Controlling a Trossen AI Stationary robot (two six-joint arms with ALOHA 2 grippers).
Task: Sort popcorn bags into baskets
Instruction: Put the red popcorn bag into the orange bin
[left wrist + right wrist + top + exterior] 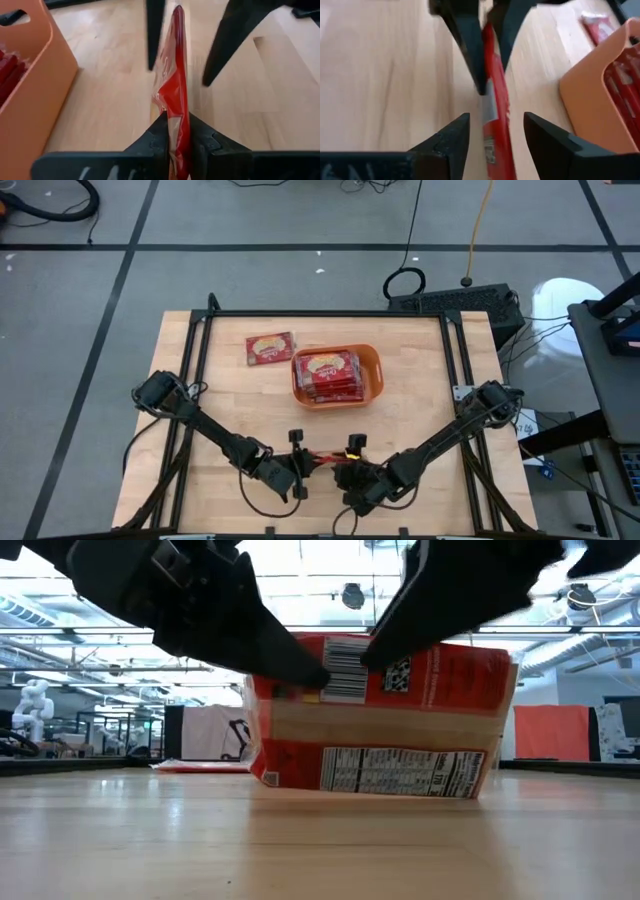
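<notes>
The left gripper (177, 137) was clamped on a popcorn bag (174, 95) held on edge just above the table (230, 410), near its front edge. The right gripper (495, 135) faced it, fingers apart around the bag's other end. Beyond them stood the orange bin (372, 370), holding bags; one more bag (270, 348) lay flat beside it.

Bags (328, 373) in bin (372, 366); one (270, 348) beside.

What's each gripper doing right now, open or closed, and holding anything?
Left gripper: jaws shut on a popcorn bag held on edge just above the table.
Right gripper: jaws open, straddling the same bag without touching it.
</notes>
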